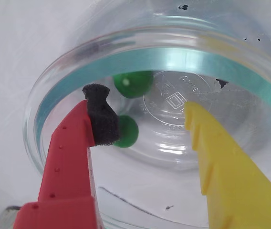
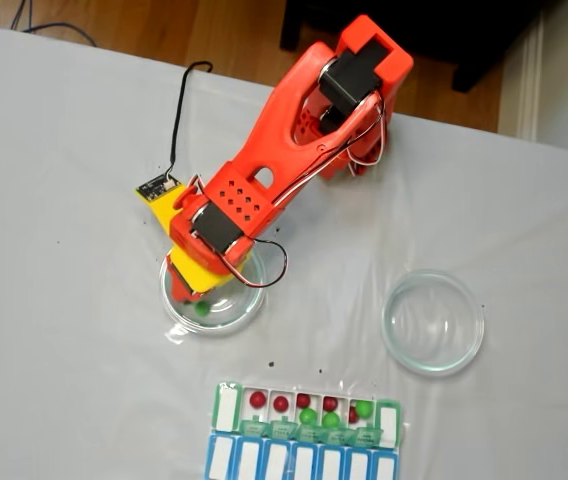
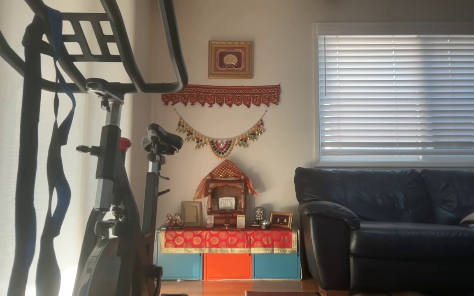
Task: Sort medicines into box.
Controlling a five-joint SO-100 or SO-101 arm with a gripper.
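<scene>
Wrist view first: I'm looking down past the gripper point(image 1: 147, 119) into a clear round dish point(image 1: 59, 81), and the two fingers are standing well apart, nothing clamped. The red finger point(image 1: 68, 157) is carrying a black foam pad point(image 1: 101, 117) at its tip, and the yellow finger point(image 1: 216, 157) is bare serrated plastic. Two green pills are sitting in the dish: one pill point(image 1: 128, 132) is touching the foam pad at its 3 o'clock side, and the other pill point(image 1: 133, 83) is lying just beyond it toward 12 o'clock.

I'm guessing these will be fiddly: tiny, light, hard, glossy spheres on smooth glass-like plastic, so they'll probably roll or squirt out if pinched off-centre. I'd be closing across the widest part of the near pill, foam on one side, yellow teeth on the other.

Fixed view: the orange arm point(image 2: 294, 130) is reaching down over the left dish point(image 2: 244, 310), at about 9 o'clock from the second dish point(image 2: 434, 322), which is well apart. A green pill point(image 2: 202, 310) is showing in the left dish. The green pill box point(image 2: 392, 420) is lying at 6 o'clock near the frame's bottom, lids open, with red pills point(image 2: 257, 399) and green pills point(image 2: 308, 415) already in its compartments. A blue row point(image 2: 304, 462) is adjoining it below.

Other view: I'm just getting a room, with an exercise bike point(image 3: 109, 164) and a dark sofa point(image 3: 385, 222).
</scene>
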